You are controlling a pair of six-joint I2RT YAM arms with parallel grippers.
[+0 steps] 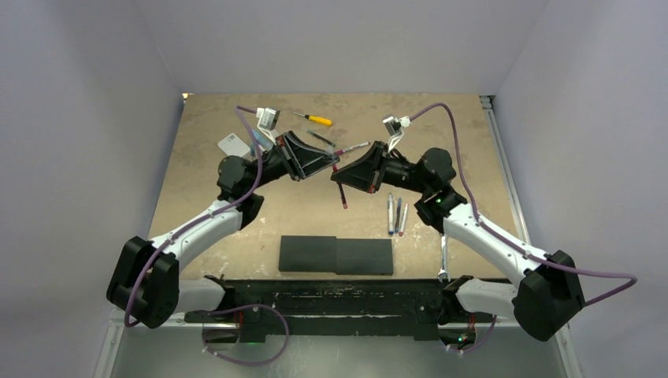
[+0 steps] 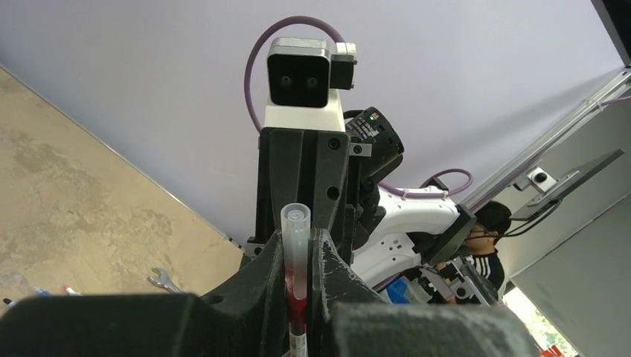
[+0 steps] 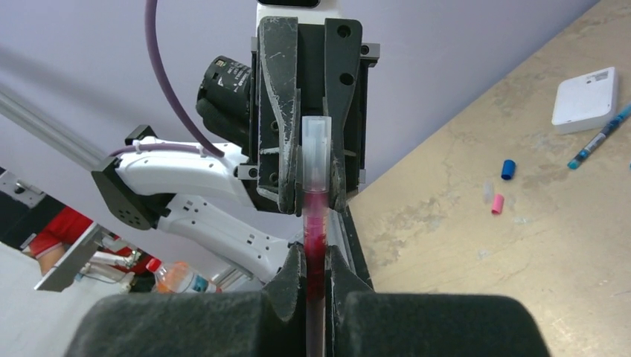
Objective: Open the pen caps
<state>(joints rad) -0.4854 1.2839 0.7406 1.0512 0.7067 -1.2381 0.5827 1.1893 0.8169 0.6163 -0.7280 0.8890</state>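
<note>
- Right gripper (image 3: 316, 262): I read its two black fingers as pressed together on a slim marker pen (image 3: 315, 223). The pen is magenta-red along the gripped stretch and ends in a frosted clear tip.
- Left gripper (image 2: 298, 260): the jaws are likewise clamped on what looks like the same marker pen (image 2: 295, 286), on its frosted clear end. A whitish stretch of barrel shows below the red in the left wrist view.
- The two grippers face each other tip to tip, both rolled on their sides. They hold the pen in the air over the middle of the tan table (image 1: 197, 157).
- I cannot tell from any view where the cap meets the barrel.
- Right wrist view, loose on the table: a short blue cap (image 3: 508, 169) and a short pink cap (image 3: 497, 203), near each other but apart.
- Further off in that view lies a white rounded-square box (image 3: 588, 97), with a teal-blue pen (image 3: 601, 137) just beside it.
- Overhead view: three slim pens (image 1: 396, 214) lie side by side near the right forearm.
- A yellow-handled screwdriver (image 1: 313, 119) lies at the far side of the table.
- Two dark grey flat slabs (image 1: 307, 253) sit edge to edge near the arm bases.
- A silver spanner (image 1: 443, 264) lies by the right arm.
</note>
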